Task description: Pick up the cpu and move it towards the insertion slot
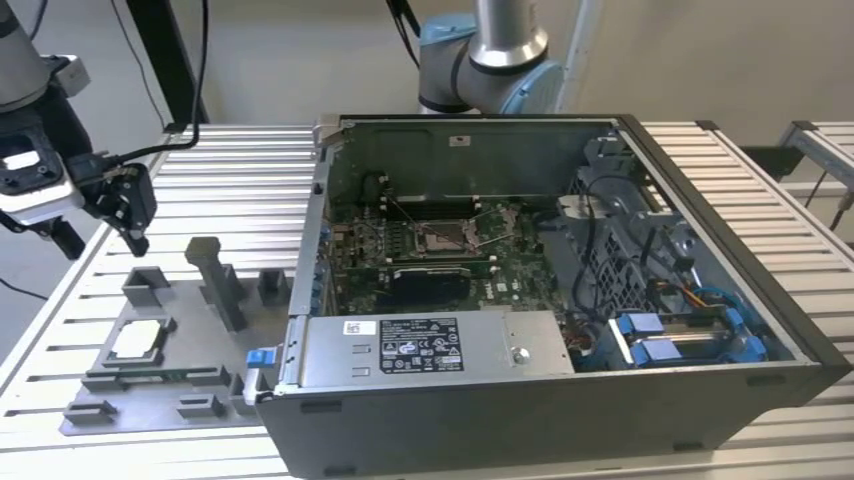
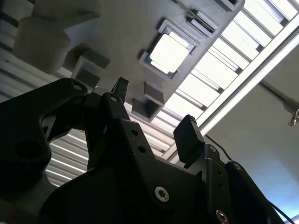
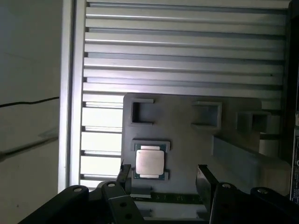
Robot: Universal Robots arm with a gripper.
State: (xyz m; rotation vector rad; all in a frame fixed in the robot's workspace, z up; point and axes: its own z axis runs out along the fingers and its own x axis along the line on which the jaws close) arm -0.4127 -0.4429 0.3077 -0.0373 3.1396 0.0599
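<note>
While the cpu [image 1: 138, 340] lies flat in its recess on the grey fixture plate [image 1: 198, 350] at the lower left of the exterior view, we see the gripper [image 1: 100, 235] hovering higher up the left edge, fingers spread and empty, with the insertion slot [image 1: 441, 235] well apart inside the open computer case [image 1: 534, 420].

Arm [image 1: 20, 60] cut off at exterior view's left edge, insertion slot [image 1: 441, 236] pins too small
</note>
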